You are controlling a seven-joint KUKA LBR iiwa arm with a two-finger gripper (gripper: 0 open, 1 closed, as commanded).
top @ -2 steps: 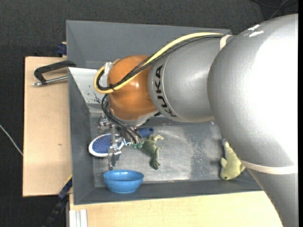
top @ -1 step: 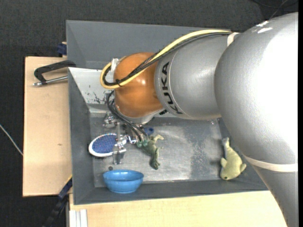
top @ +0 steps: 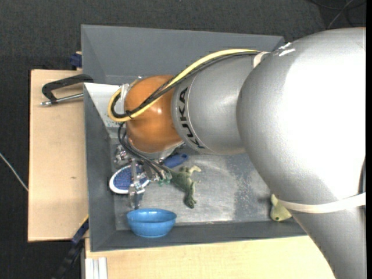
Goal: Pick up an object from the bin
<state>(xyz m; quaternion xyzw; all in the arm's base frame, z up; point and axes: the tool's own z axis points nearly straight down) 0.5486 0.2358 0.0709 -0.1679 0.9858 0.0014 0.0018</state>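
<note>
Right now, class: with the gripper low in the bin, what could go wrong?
The gripper sits close between a blue-and-white disc, a green toy dinosaur and a blue bowl, so it may knock or catch a neighbour. The disc looks flat and may be hard to grip.

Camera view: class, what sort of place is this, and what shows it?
Probably a robot lab's picking test station: an industrial arm reaches into a grey metal bin holding a blue bowl and a green toy dinosaur.

Your arm (top: pixel 261 109) hides most of the bin (top: pixel 96 156), half a blue stick (top: pixel 176 160) and part of a yellowish lump (top: pixel 279 211) at right.
</note>
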